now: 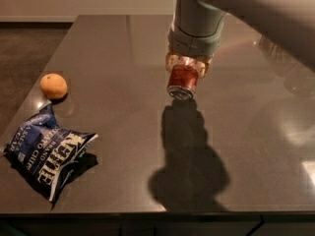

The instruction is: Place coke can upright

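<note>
Over the table, the gripper clamps the tilted coke can.

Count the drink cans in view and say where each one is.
1. The coke can is held in the gripper, over the middle of the table, tilted, a silver end toward the camera. The arm may hide others.

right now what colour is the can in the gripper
Red body, silver end, in camera view; the gripper holds the small aluminium soda can above the dark table.
</note>
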### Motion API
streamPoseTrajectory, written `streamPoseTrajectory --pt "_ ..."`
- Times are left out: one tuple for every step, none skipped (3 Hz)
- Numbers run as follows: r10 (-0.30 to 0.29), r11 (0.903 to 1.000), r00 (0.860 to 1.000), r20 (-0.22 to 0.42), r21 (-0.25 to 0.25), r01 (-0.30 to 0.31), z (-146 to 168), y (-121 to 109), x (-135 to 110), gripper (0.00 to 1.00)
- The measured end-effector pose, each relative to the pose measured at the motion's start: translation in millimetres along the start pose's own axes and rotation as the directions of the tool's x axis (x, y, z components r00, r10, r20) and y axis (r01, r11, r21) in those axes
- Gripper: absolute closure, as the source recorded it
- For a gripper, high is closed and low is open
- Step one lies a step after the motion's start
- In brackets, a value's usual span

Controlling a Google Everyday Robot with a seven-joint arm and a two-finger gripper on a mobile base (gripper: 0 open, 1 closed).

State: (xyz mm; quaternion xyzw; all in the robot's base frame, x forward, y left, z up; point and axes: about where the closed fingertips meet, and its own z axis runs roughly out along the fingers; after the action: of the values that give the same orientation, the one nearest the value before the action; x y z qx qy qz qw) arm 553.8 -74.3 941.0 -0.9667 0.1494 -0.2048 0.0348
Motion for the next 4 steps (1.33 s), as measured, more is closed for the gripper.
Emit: streamPoseTrajectory --pt "0.000 1.0000 1.000 0.000 0.000 0.000 -0.1 0.0 0.0 1.00" --pt "-0.064 0.9971 0.997 -0.032 0.038 0.066 -6.3 -2.7 7.2 1.00" --pt "-0.166 0.9758 0.982 -0.089 0.130 0.176 -14.0 -5.5 21.5 1.00" --pt "-0.261 0.9344 0.954 -0.147 0.210 0.288 -16.4 -5.4 30.9 1.00"
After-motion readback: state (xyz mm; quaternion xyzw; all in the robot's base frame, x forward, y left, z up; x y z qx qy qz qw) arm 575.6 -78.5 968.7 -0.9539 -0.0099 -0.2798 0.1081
